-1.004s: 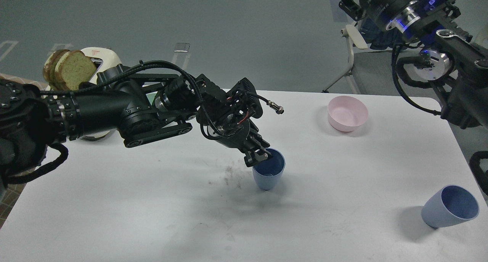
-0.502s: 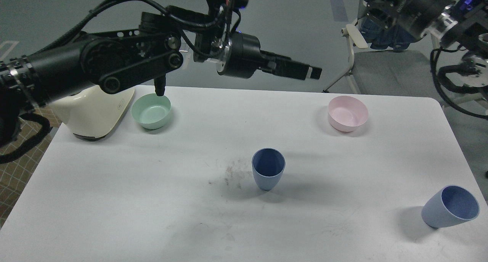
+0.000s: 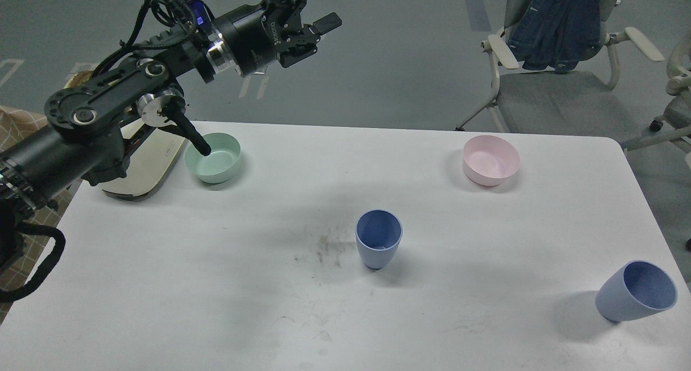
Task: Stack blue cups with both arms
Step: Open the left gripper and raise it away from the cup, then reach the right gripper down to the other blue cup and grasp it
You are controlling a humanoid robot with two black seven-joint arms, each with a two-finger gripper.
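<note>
Cups (image 3: 379, 245) (image 3: 636, 292), 2 blue, well apart on table (image 3: 216, 284); L gripper (image 3: 318, 14) raised, empty, finger spread unclear.

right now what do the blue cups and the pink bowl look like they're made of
Centre blue cup and right blue cup: probably matte plastic, with even periwinkle colour, thin rims and no glare. Pink bowl: likely the same kind of plastic, with a soft dull sheen inside and a thin rim. It could be melamine.

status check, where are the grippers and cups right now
Left gripper raised beyond the table's far edge, holding nothing. Right gripper out of view. Center cup upright, right cup tilted, far apart. Nothing between them.
</note>
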